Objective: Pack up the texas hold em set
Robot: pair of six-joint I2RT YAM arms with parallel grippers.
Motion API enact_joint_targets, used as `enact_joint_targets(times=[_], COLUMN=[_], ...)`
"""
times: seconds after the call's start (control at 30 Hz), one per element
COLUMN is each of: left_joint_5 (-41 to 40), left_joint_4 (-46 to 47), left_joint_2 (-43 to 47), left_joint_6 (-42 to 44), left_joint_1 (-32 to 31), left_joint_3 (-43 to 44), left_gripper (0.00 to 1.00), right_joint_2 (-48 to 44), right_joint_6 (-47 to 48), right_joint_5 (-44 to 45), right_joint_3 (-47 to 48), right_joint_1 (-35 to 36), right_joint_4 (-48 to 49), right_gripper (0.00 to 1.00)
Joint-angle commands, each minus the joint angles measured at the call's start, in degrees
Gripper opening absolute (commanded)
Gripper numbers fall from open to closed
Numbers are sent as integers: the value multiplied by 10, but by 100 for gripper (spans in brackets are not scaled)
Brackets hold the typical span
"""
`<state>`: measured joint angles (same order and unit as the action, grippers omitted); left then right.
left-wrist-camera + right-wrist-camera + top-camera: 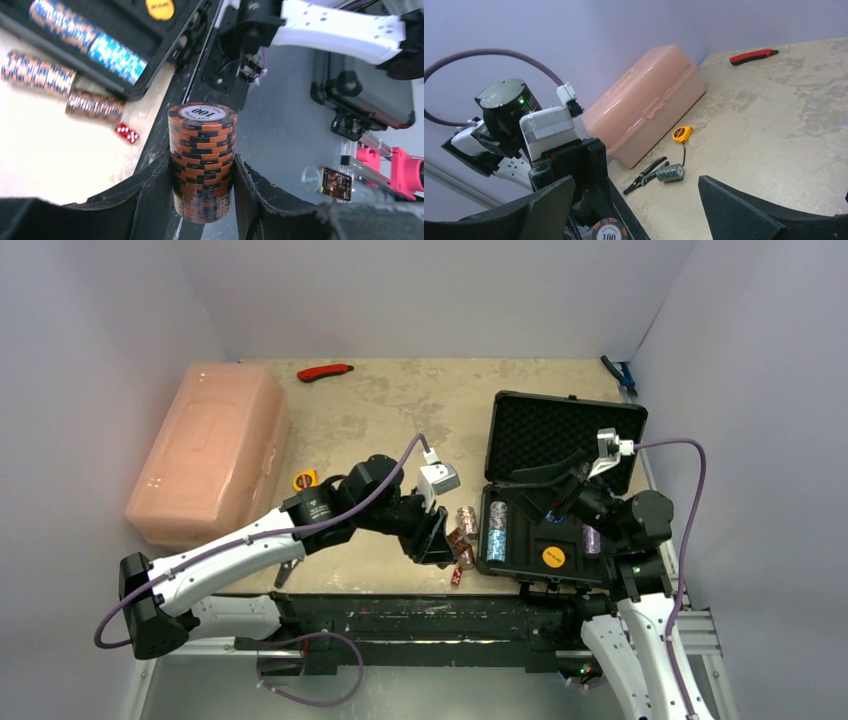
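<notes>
the left pincer (202, 167) is clamped on a stack of chips (202, 150), its two black pads pressing the rims from either side so the column holds together, with the top face marked 100 turned away from the wrist. gripping by the rims looks like a way to carry the whole stack as one piece to a slot, though i judge the smooth, hard discs could shear apart if tilted. in the overhead view the stack hangs at about 6 o'clock on the bench (400, 410), at its near edge, just to the 9 o'clock side of the case (545, 435). the case is black hard plastic and stands open. its raised lid shows bumpy foam, and its base has long grooves cut to hold chips on edge. a blue speckled row (85, 37) already fills one groove, with a yellow disc (160, 7) close by. two more rolls (95, 105) lie on their sides on the mottled, stone-look bench, near small red dice (127, 132), not yet packed. the right pincer (635, 190) hovers over the case with its jaws spread wide and nothing between them, probably to leave the slots free. a translucent pink box (210, 450) sits at 9 o'clock.
</notes>
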<state>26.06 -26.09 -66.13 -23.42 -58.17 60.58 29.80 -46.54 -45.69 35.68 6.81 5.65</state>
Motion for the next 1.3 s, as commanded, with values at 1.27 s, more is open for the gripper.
enact_joint_targets(times=[1.27], left_joint_5=[93], left_joint_4=[122], left_joint_2=[-124], left_joint_6=[-43], left_joint_1=[60], left_joint_3=[284], left_gripper=[0], right_joint_2=[25], right_joint_6=[-151], right_joint_5=[10], right_joint_3=[4], right_joint_1=[8], right_joint_4=[206], right_gripper=[91])
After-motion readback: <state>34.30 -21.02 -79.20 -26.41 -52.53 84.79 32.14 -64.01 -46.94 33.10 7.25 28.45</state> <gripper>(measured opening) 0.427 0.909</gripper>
